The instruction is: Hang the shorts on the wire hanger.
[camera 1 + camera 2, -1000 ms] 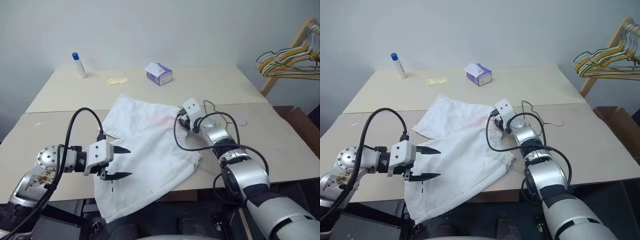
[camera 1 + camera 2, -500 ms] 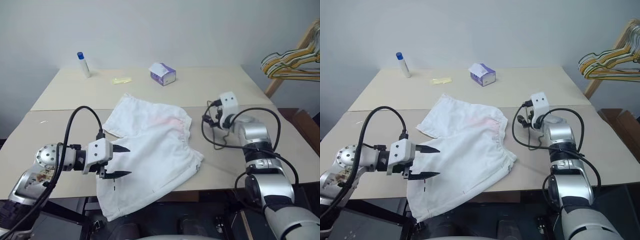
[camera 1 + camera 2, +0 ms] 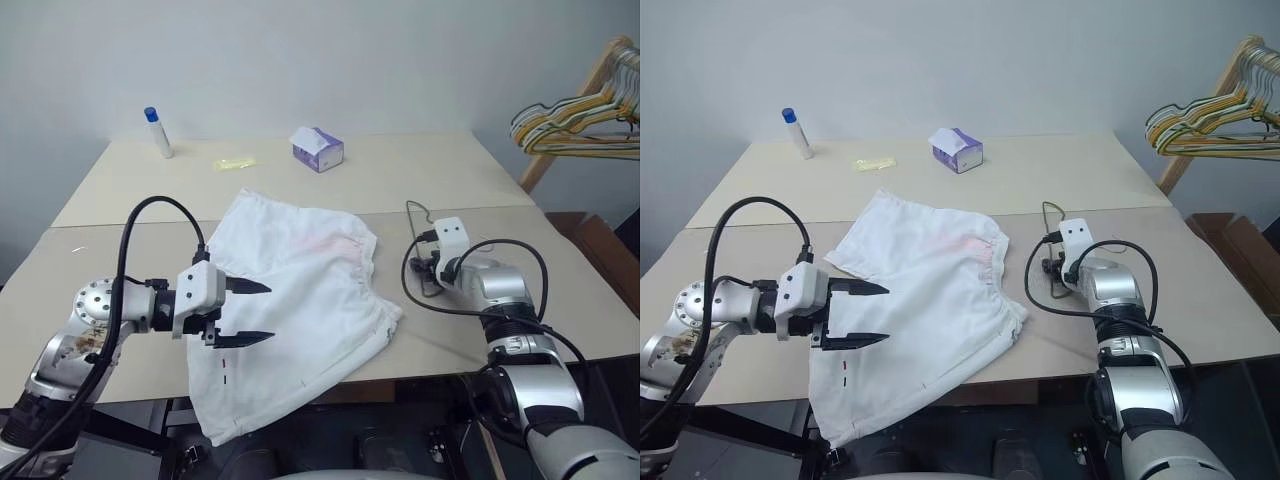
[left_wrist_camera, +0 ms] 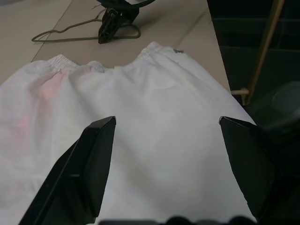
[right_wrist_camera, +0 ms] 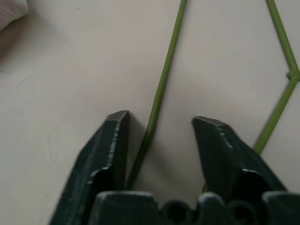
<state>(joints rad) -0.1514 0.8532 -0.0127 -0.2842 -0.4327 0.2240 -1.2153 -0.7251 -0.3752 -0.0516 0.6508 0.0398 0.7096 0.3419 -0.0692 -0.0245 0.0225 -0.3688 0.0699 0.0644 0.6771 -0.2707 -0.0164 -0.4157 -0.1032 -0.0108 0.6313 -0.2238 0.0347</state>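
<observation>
1. My left claw [image 3: 258,313] hangs nearest to me, its two black pointed fingers [image 4: 89,164] spread well apart with nothing between them, hovering over the near part of the shorts.
2. There is one pair of shorts [image 3: 300,300]: soft white cloth, crumpled, with a gathered elastic waistband, a faint pink stain near that band and a tiny dark mark low down. They lie flat on the desk [image 3: 120,250], and their near edge droops over the desk's front edge.
3. My right claw [image 5: 159,126] sits just to the right of the shorts, tipped down to the desk top. Its two dark fingers stand a little apart, one on each side of a straight run of wire; I cannot tell whether they already pinch it.
4. That wire belongs to the one wire hanger [image 4: 70,33]: thin olive-green metal, triangular, lying flat on the desk just right of the shorts' waistband.
5. The desk is two pale beige smooth slabs set edge to edge, with a seam running under the far part of the shorts.
6. Beyond the shorts, on the far slab, stand one small purple-and-white tissue box [image 3: 318,148], one flat pale yellow packet [image 3: 234,162] and one upright white tube with a blue cap [image 3: 157,131].
7. Far right of the shorts, off the desk, a bunch of thicker yellow, green and white hangers [image 3: 575,125] hangs on a wooden frame [image 3: 565,125].
</observation>
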